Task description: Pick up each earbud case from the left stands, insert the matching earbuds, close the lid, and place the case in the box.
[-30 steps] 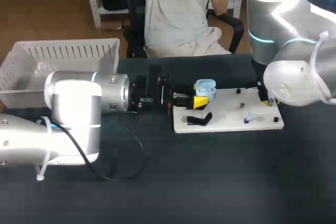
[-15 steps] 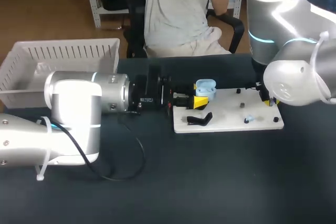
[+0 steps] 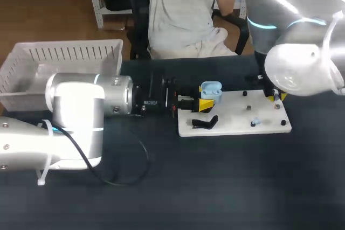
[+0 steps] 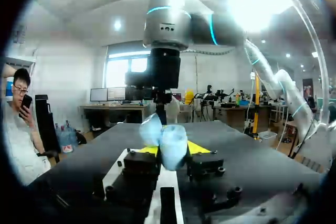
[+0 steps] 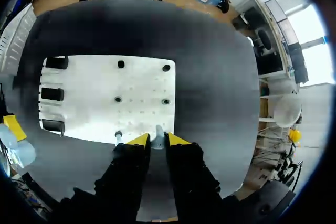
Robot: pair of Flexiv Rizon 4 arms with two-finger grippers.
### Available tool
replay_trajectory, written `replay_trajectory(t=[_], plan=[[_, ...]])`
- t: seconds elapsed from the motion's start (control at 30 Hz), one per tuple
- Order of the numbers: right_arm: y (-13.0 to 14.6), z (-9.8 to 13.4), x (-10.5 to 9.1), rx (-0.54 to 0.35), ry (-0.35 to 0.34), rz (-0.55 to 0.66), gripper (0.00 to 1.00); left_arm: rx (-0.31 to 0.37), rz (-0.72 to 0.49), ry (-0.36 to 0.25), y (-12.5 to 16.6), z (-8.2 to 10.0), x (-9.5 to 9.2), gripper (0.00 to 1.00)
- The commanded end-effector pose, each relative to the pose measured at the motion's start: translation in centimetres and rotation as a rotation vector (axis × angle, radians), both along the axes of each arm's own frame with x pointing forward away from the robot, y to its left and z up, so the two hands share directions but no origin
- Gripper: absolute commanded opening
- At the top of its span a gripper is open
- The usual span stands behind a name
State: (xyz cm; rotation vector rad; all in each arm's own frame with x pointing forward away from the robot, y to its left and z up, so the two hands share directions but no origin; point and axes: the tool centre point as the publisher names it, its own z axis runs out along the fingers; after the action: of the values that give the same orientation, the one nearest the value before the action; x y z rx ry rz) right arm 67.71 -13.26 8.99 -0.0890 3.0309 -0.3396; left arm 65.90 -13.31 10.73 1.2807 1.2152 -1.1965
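The earbud case [image 3: 211,89], pale blue with its lid raised, is held just above the left end of the white board [image 3: 232,129] on the dark worktop [image 3: 215,187]. It is pinched from two sides between the yellow fingers of the left gripper [image 4: 172,150]. Black stands [image 5: 52,94] are seen along that same end of the board. Over the board's right end, the fingers of the right gripper [image 5: 154,140] are drawn close together, and a small pale earbud [image 5: 157,131] is pinched between them. The white slatted box [image 3: 64,52] is set well apart, at the worktop's far left.
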Motion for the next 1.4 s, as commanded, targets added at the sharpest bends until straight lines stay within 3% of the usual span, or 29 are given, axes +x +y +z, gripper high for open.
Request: replay_trajectory(t=[0.03, 0.23, 0.5, 1.1, 1.23, 1.3, 1.37, 1.4], plan=[[1.6, 4.1, -2.4, 0.025, -0.032, -0.001, 0.0, 0.002, 0.001, 0.0, -0.1, 0.0, 0.0, 0.0], [5.1, 7.9, -3.9, 0.033, -0.054, 0.014, 0.0, 0.002, 0.001, 0.0, -0.1, 0.0, 0.0, 0.0], [9.7, 10.2, -4.9, 0.063, -0.049, 0.028, 0.0, 0.002, 0.001, 0.0, -0.1, 0.0, 0.0, 0.0], [9.7, 10.2, -4.9, 0.063, -0.049, 0.028, 0.0, 0.002, 0.001, 0.0, -0.1, 0.0, 0.0, 0.0], [12.4, 10.7, -3.5, 0.1, -0.061, -0.14, 0.0, 0.002, 0.001, 0.0, -0.1, 0.0, 0.0, 0.0], [13.2, 10.8, -3.0, 0.051, -0.109, -0.238, 0.0, 0.002, 0.001, 0.0, -0.1, 0.0, 0.0, 0.0], [14.1, 11.1, -2.9, 0.127, -0.078, -0.323, 0.0, 0.002, 0.001, 0.0, -0.1, 0.0, 0.0, 0.0], [14.3, 11.0, -2.8, 0.101, -0.061, -0.356, 0.0, 0.002, 0.001, 0.0, -0.1, 0.0, 0.0, 0.0]])
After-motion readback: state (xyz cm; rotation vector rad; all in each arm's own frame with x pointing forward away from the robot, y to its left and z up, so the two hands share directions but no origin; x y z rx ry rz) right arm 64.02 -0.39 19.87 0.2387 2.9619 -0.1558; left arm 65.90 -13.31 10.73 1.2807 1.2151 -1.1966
